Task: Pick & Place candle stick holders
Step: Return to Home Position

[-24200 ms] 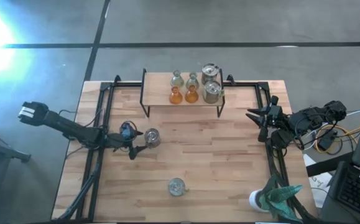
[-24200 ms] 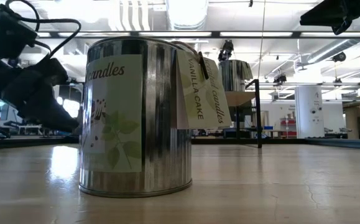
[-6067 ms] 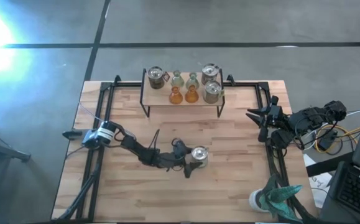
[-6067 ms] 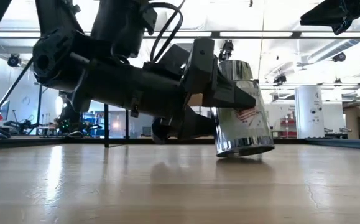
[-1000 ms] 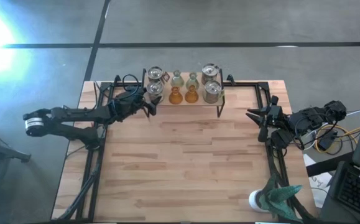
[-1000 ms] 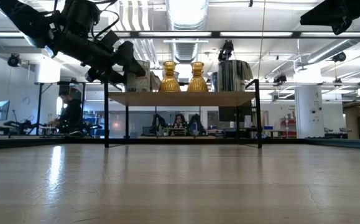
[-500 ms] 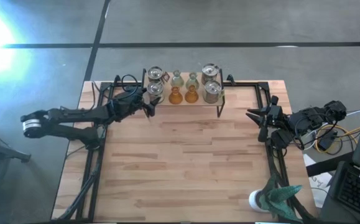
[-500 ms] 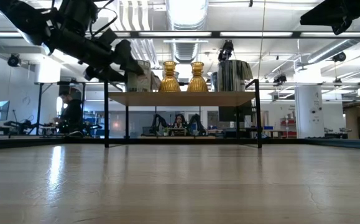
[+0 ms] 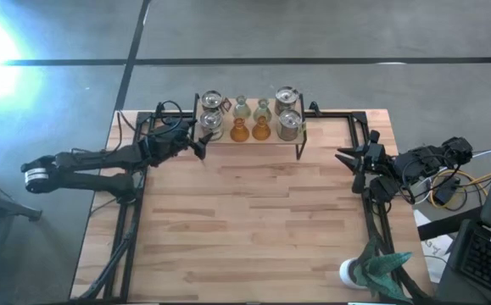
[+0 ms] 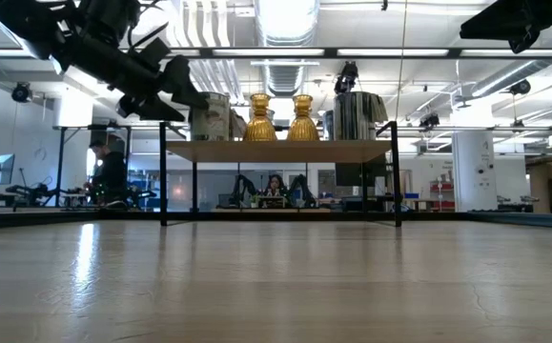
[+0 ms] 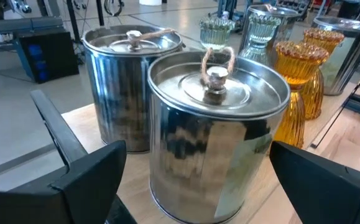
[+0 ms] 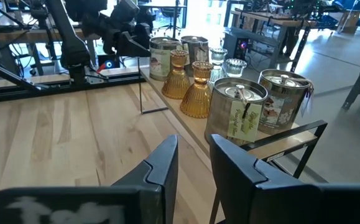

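We must pull the left gripper (image 9: 199,146), fingers apart and empty, straight back from the nearest tin (image 11: 217,143) without touching it; the right arm (image 9: 415,165) waits aside.

The round silver metal tins (image 11: 217,143) are mirror-glossy, with matt paper labels (image 11: 254,152) and rough twine loops (image 11: 217,55). The 2 ribbed amber glass holders (image 11: 301,68) gleam. The pale wooden table (image 9: 253,220) looks smooth, satin.

I see the tabletop (image 9: 253,220) carrying a low shelf (image 9: 249,141) at its far edge. On the shelf: four silver tins (image 9: 288,124), two amber holders (image 9: 240,130), two green holders (image 9: 242,108). A white pot (image 9: 351,272), apparently on the tabletop, sits at the near-right corner.
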